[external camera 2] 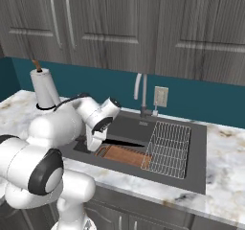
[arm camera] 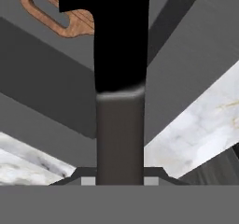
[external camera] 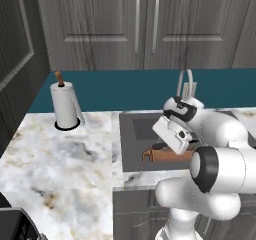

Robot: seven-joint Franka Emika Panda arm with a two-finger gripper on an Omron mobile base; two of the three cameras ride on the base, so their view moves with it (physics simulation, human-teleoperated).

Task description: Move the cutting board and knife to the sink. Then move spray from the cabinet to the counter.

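Clamping the grey handle of the slim dark knife [arm camera: 120, 78], the gripper [external camera 2: 97, 144] held its black blade out over the reddish-brown wooden cutting board [external camera 2: 125, 155]; that board lay in the dark grey recessed sink [external camera 2: 198, 150] beside a wire rack [external camera 2: 168, 147]; a white paper-towel roll [external camera: 64, 105] stood on the marble-patterned worktop [external camera: 60, 156].

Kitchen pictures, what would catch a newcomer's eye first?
The white arm's hand over the dark sink, gripping a black knife by its grey handle. Below it the reddish-brown cutting board lies in the basin beside the wire rack. A paper towel roll stands on the marble counter.
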